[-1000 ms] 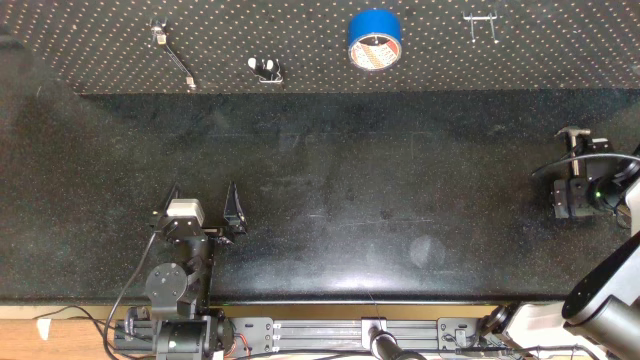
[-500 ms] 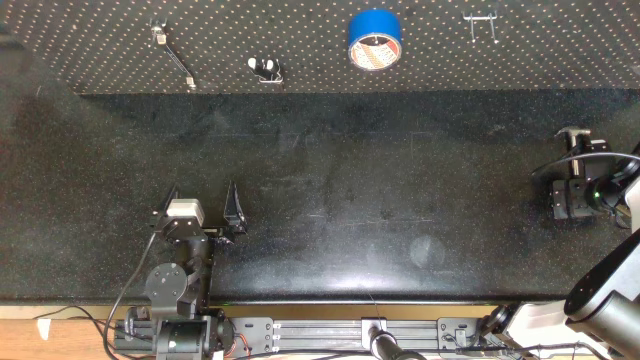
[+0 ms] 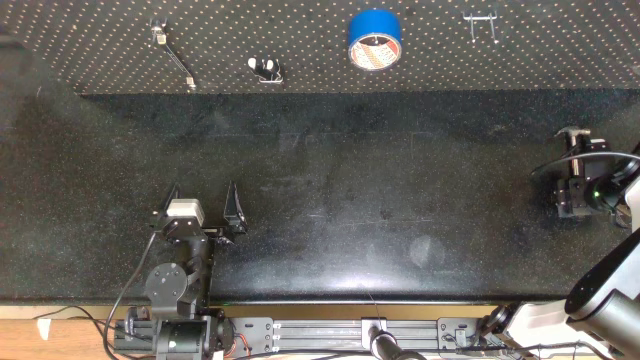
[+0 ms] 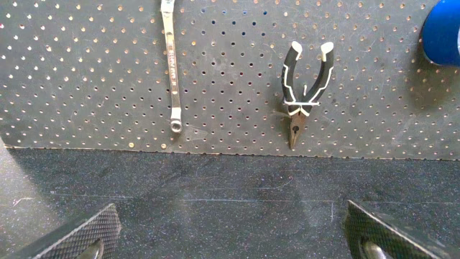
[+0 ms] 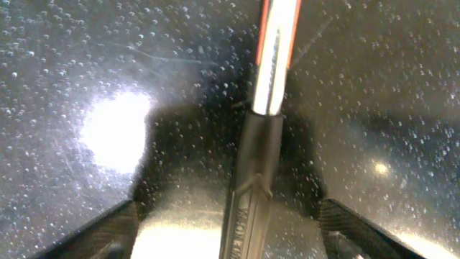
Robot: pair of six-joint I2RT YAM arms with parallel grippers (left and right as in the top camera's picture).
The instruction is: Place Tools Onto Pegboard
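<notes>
A hammer (image 3: 573, 133) lies on the black worktop at the far right, its metal head pointing toward the pegboard (image 3: 300, 35). My right gripper (image 3: 577, 168) is low over it and open. In the right wrist view the hammer's black grip and chrome shaft (image 5: 260, 137) run between the two spread fingers of the right gripper (image 5: 230, 234), which do not touch it. My left gripper (image 3: 202, 190) stands open near its base, with nothing between the fingers of the left gripper (image 4: 231, 230).
A wrench (image 3: 175, 55) (image 4: 171, 65), black-and-white pliers (image 3: 266, 68) (image 4: 305, 86) and a blue tape roll (image 3: 375, 40) (image 4: 442, 32) hang on the pegboard. A bare metal hook (image 3: 482, 22) sits at its right. The worktop (image 3: 380, 180) stretches between the arms.
The right gripper has begun to close over the hammer handle. The left arm has not moved.
</notes>
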